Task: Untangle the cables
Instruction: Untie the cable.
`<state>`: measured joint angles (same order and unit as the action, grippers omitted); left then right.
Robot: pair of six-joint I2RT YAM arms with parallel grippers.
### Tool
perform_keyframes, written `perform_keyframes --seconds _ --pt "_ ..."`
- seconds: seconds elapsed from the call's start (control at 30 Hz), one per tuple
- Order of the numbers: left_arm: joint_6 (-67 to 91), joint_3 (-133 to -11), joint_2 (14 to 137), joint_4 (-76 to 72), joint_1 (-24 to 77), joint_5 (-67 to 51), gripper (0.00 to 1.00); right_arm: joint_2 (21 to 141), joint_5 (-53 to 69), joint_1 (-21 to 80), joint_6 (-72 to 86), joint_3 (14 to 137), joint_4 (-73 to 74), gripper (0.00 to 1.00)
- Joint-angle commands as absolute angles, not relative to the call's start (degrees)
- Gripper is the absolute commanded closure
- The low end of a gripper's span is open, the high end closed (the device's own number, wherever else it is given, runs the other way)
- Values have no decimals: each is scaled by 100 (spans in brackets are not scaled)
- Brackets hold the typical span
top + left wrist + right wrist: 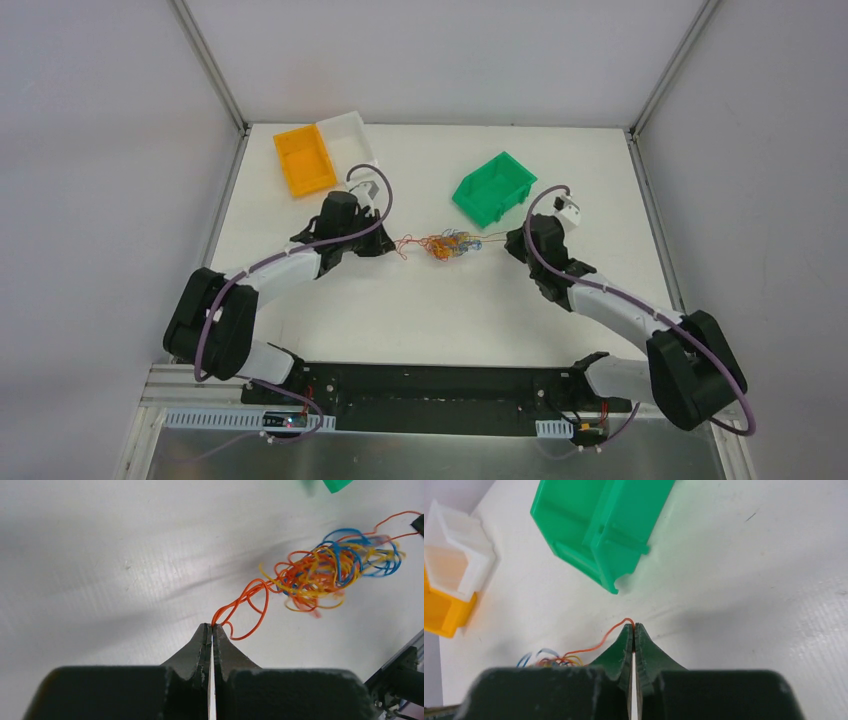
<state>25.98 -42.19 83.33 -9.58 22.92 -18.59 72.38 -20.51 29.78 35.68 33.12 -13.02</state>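
The left pincer is clamped shut on a loop of orange strand at the left end of the clump. The right pincer is likewise pinched closed on a single orange strand at the opposite end. Gripping both ends this way likely lets the two arms draw the knot apart. Between them the cables, a bunch of orange, yellow and blue, hang over the middle of the counter. Farther back stand the green bin, the orange bin and the white bin, probably for freed strands.
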Motion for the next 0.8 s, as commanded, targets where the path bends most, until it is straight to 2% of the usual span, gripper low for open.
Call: perform_keyframes --seconds 0.0,0.23,0.37,0.4,0.43,0.47,0.53,0.57,0.6,0.63,0.77 --pt "2224 -3803 8016 -888 2303 -1162 100 6680 -3173 2917 3839 3028 -1288 100" --pt "2243 -3806 8401 -1460 2312 -1546 100 6472 -3324 2904 3811 2874 -1309 100" --pt "2206 -4011 8610 -1457 2316 -1937 100 6558 -2446 2904 3470 2948 -1524 99" --pt "2202 -4037 8635 -1447 2320 -1998 100 6610 -2037 2906 3298 2953 -1713 90" --pt "2196 -4058 8647 -1425 2320 -2025 100 6678 -1560 2910 3138 2953 -1914 76" --pt "2197 -4062 8642 -1424 2320 -2032 100 6762 -1140 2936 2982 2962 -2145 54" --pt "2189 -4068 8632 -1427 2330 -2059 91 6979 -679 3059 2788 3038 -2428 34" --pt "2193 -4068 8631 -1424 2334 -2071 83 7115 -580 3139 2699 3142 -2424 31" --pt "2197 -4068 8632 -1418 2336 -2080 68 7272 -499 3225 2616 3294 -2277 30" --pt "2197 -4068 8627 -1424 2344 -2093 58 7433 -408 3299 2546 3444 -2168 30" --pt "2129 -4031 8514 -1430 2399 -2057 38 8126 -140 3558 2394 3943 -1848 30"
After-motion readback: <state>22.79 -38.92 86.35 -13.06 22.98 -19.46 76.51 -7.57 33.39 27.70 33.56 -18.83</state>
